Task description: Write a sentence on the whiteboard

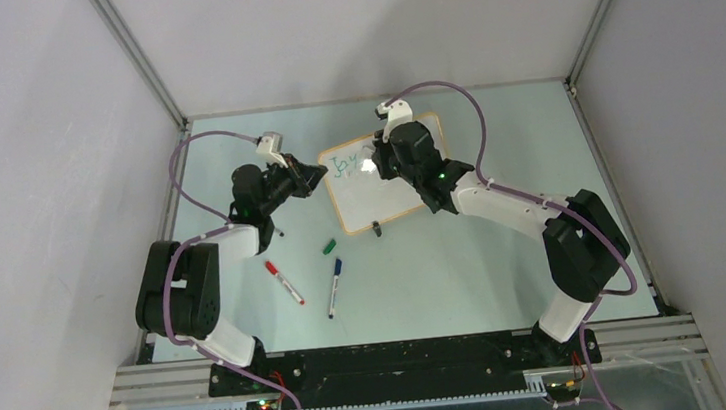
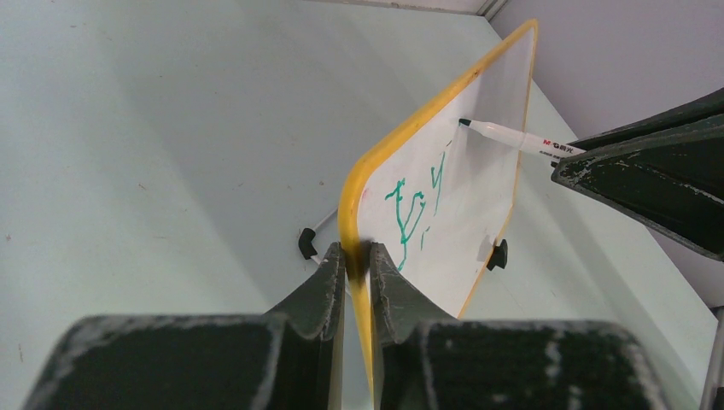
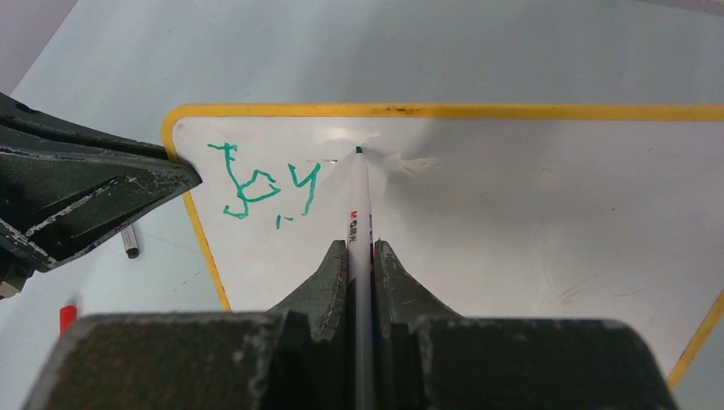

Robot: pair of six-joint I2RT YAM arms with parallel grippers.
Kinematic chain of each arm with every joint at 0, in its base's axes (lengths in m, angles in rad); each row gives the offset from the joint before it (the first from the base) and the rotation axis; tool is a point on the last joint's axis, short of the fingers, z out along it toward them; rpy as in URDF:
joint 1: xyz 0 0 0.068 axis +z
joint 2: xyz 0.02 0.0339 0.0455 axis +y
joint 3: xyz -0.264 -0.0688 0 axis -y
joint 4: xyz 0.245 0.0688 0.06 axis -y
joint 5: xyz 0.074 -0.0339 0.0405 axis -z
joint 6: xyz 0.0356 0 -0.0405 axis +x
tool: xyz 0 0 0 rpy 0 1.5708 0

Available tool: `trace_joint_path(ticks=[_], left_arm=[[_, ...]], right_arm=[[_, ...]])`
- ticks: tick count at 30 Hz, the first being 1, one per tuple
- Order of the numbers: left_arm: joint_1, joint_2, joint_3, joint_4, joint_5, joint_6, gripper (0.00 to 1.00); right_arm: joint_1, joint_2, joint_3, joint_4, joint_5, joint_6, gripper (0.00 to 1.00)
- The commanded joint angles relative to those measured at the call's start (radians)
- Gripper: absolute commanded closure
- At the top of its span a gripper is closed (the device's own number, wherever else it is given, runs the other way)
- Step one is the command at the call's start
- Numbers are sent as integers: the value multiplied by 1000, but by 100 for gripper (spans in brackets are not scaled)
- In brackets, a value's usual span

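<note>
Our left hand (image 2: 357, 256) pinches the light, stiff whiteboard (image 2: 482, 162) by its smooth frame corner, where we think it can slip, while our right hand (image 3: 360, 252) clamps the green marker (image 3: 359, 205).

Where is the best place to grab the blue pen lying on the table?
Take the blue pen around the middle of its white barrel, coming straight down from above. It lies flat on the table, so pinch across its thin width. The middle should balance best and keeps clear of the green cap by its far end.
</note>
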Motion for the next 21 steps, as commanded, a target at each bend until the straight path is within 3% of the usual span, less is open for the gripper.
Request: trace_joint_path(ticks=[1,21], left_arm=[[0,-8,7,20,0,52,96],[0,-8,6,20,0,51,96]], right_arm=[[-12,13,40,-4,18,16,100],[-13,5,40,-19,34,16,100]])
